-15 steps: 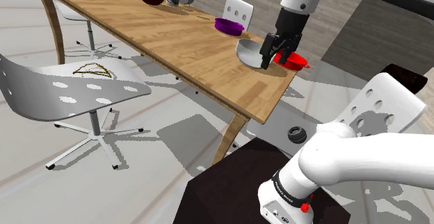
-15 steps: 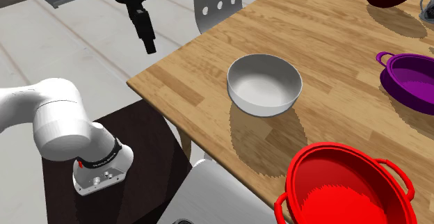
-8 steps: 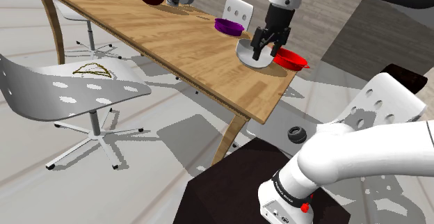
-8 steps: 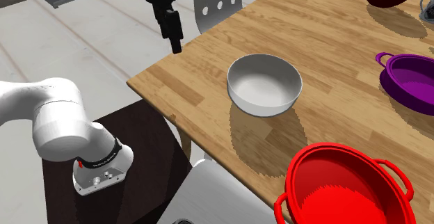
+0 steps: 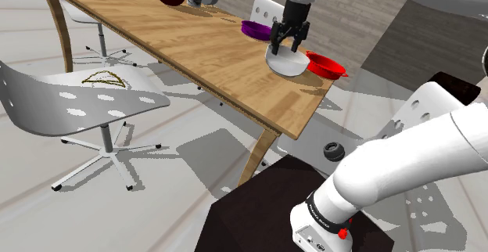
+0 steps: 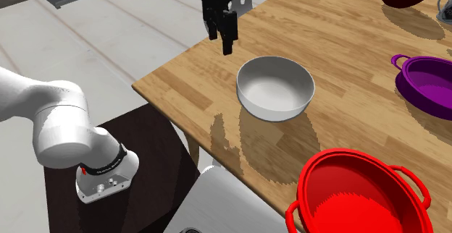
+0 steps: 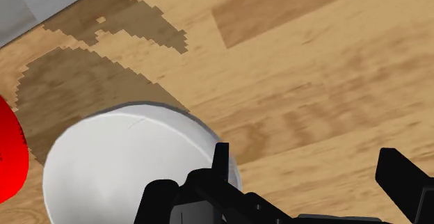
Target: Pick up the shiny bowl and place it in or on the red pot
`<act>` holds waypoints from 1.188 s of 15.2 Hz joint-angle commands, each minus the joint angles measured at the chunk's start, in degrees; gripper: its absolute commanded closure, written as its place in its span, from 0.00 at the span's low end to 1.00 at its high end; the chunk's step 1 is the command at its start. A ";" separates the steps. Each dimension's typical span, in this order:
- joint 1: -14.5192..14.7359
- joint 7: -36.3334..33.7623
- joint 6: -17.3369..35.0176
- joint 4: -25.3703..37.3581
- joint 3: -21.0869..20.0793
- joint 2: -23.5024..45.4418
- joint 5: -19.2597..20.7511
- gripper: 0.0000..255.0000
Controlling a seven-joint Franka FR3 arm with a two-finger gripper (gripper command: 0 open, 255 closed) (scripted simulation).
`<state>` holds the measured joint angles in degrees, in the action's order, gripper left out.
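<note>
The shoulder view stands back beside the stand [image 5: 254, 211] and looks down along the table [image 5: 211, 55] from some way off, the white bowl [image 5: 286, 63] and red pot [image 5: 327, 67] small at the end nearest the stand. The second exterior view hangs close above that same end, looking in from the red pot's side. The wrist view looks steeply down past the gripper [image 7: 309, 181] at the bowl's rim, nearest of all
</note>
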<state>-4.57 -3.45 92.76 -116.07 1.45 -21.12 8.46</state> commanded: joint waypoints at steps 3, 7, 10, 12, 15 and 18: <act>-0.94 0.69 1.15 7.55 1.15 8.30 0.74 0.00; -1.83 1.58 1.25 15.45 2.21 15.90 1.07 0.00; -1.98 1.50 3.60 12.78 2.39 15.56 1.15 0.00; -2.07 1.46 5.15 11.08 2.51 15.40 1.21 0.00; -2.20 1.40 7.14 8.98 2.67 15.27 1.30 0.00; -2.20 1.40 7.14 8.98 2.67 15.27 1.30 0.00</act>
<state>-6.76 -2.05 99.78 -106.95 4.11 -5.82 9.75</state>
